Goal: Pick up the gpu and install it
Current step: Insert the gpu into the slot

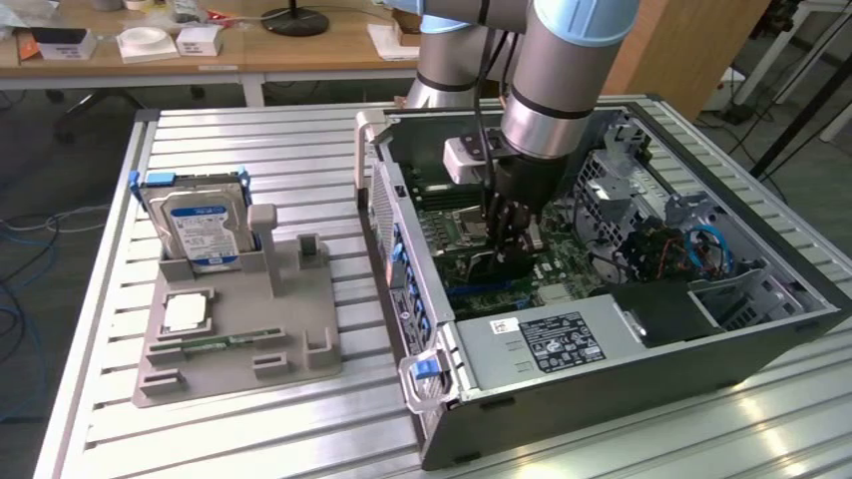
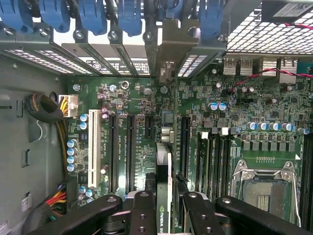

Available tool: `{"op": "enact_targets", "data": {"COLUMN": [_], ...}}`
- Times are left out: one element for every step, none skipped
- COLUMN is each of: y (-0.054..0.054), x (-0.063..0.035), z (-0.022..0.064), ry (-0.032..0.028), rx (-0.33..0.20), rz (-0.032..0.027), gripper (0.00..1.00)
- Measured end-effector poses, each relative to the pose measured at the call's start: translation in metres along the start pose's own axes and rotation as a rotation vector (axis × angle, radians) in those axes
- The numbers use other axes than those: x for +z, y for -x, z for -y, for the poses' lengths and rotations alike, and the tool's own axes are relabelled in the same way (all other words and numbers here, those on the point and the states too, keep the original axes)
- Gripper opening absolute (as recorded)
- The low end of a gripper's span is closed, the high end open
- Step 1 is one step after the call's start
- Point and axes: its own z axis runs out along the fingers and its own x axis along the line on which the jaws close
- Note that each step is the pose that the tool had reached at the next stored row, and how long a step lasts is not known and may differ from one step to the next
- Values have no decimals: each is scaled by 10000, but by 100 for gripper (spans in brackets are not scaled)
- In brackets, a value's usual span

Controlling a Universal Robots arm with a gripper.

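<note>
Gripper (image 2: pixel 164 208) is pinching the gpu (image 2: pixel 165 196) edge-on inside the computer case (image 1: pixel 745 344), so you are seeing the card hanging upright above the motherboard's (image 2: pixel 146 98) expansion slots, bracket toward the rear openings.

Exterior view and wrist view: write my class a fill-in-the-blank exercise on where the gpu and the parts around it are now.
1. The tool holds the gpu on edge above the green ____ inside the computer case.
2. The hard drive stands upright in the grey ____ on the table.
3. In the wrist view, one long expansion slot is coloured ____.

Missing words: motherboard; holder; white
</note>
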Motion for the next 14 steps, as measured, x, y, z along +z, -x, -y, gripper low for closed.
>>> {"op": "enact_targets", "data": {"y": [0,0,0,0,0,0,0,0,0,0,0,0,0,0], "x": [3,7,10,12,16,19,22,24,24,24,25,26,26,27], "z": [0,0,0,0,0,0,0,0,0,0,0,0,0,0], "ry": [0,-2,-1,-1,-1,-1,-1,0,0,0,-1,-1,0,-1], "rx": [0,0,0,0,0,0,0,0,0,0,0,0,1,0], "rz": [0,2,2,0,2,1,0,0,-1,-1,1,1,1,1], "gripper": [26,26,26,26,26,26,26,26,26,26,26,26,26,26]}}
